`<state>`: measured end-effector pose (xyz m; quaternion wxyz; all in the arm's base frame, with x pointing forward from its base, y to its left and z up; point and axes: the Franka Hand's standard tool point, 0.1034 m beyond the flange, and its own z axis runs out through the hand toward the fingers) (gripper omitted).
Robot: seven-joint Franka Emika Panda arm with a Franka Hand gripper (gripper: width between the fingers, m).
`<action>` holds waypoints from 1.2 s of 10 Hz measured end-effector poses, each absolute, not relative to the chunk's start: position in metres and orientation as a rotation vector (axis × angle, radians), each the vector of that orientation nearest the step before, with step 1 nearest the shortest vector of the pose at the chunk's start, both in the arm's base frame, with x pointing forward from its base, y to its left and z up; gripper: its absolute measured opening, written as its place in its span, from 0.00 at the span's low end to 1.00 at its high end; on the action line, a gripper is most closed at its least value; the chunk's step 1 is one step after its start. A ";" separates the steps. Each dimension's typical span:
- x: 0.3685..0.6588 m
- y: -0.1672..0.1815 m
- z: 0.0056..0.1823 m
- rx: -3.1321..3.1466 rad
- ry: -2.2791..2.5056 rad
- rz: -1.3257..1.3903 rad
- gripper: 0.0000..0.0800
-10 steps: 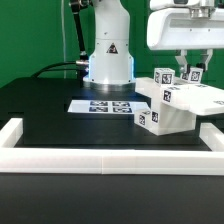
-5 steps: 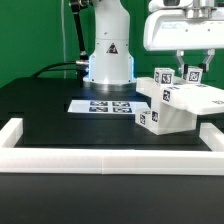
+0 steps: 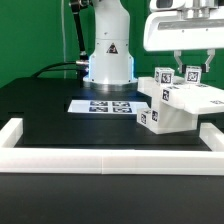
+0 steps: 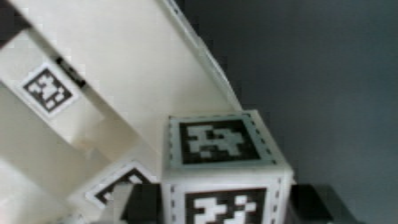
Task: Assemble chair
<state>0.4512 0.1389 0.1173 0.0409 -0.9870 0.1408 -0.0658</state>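
The chair (image 3: 172, 105) was only partly built when you looked: a cluster of white blocky pieces sat on the black bench (image 3: 60, 110) toward the exterior view's right, inside the low white border rail (image 3: 100, 158) that ran along the near edge and up both sides. You could see a broad flat panel lying across chunkier blocks, with small square black-and-white tags on several faces. The end effector (image 3: 186, 66) hung over the back of that cluster, under the arm's white wrist housing (image 3: 185, 32), and its two thin fingers (image 3: 176, 62) reached down to a small tagged post (image 3: 189, 75) that stood upright at the rear of the assembly. The jaws were drawn in only part of the way and appeared closed on that post, though the contact itself was too small for you to make out sharply. In the wrist view you saw the same square post (image 4: 222, 165) from above and close up, with a tag on its top face and another on the side facing the camera; beside it a long white slanted panel (image 4: 125, 80) ran across the picture, carrying a tag of its own, against the dark bench. The marker board (image 3: 100, 104) lay flat on the bench in front of the robot's white base (image 3: 108, 55), just beside the chair pieces on the exterior view's left of them.
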 end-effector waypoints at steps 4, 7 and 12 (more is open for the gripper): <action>0.451 0.140 0.117 -2.930 0.784 -0.180 0.36; 0.451 0.140 0.117 -2.898 0.871 -0.172 0.46; 0.449 0.145 0.117 -2.976 0.605 -0.186 0.81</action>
